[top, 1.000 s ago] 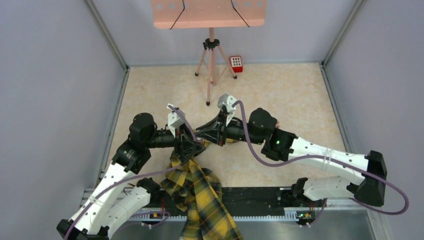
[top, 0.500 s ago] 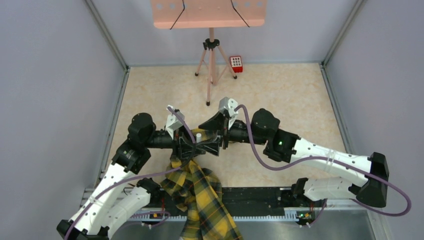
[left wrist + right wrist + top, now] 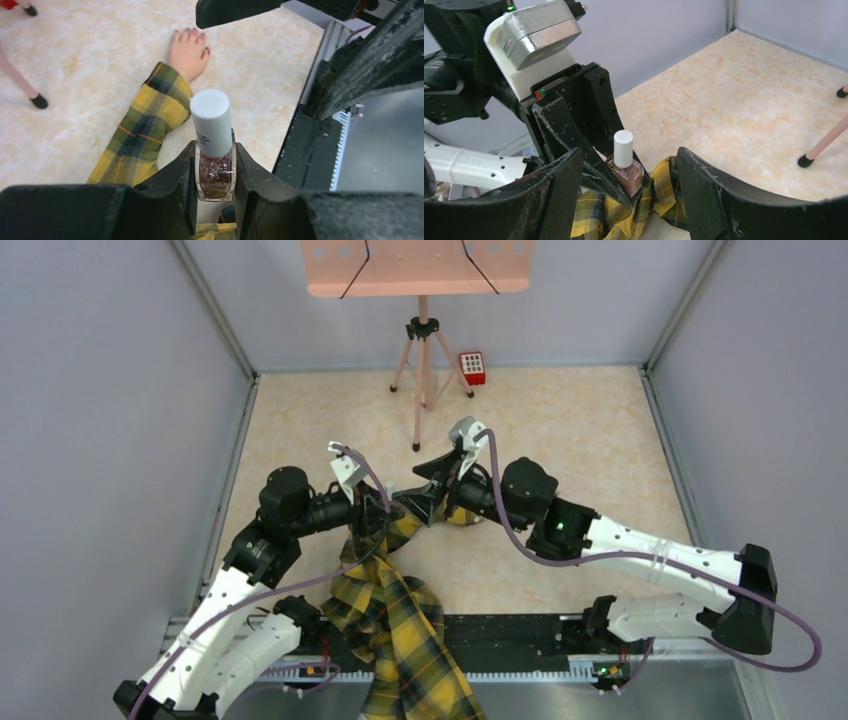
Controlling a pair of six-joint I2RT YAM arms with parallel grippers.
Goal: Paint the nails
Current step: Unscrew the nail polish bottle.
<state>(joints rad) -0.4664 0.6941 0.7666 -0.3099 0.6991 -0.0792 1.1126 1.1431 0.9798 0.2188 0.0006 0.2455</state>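
Observation:
My left gripper (image 3: 215,147) is shut on a nail polish bottle (image 3: 215,175) of reddish glitter polish with a white cap (image 3: 211,120). It holds the bottle upright above the yellow-black plaid sleeve (image 3: 145,120). The pale mannequin hand (image 3: 187,52) lies flat on the table beyond the sleeve, and its dark red nails (image 3: 195,34) point away. My right gripper (image 3: 629,150) is open and faces the bottle (image 3: 628,172). The cap (image 3: 623,145) shows between its fingers and touches neither. In the top view both grippers meet over the sleeve (image 3: 400,620), left gripper (image 3: 380,512) and right gripper (image 3: 420,502).
A pink tripod (image 3: 423,370) carrying a pink board (image 3: 415,265) stands at the back. A small red keypad box (image 3: 472,368) is beside it. Tripod feet show near both wrists (image 3: 39,101) (image 3: 806,161). A black rail (image 3: 520,635) runs along the near edge, and grey walls enclose the table.
My right gripper, shut a second ago, has opened and drawn back slightly to the upper right. The left gripper has kept its hold on the bottle and shifted little.

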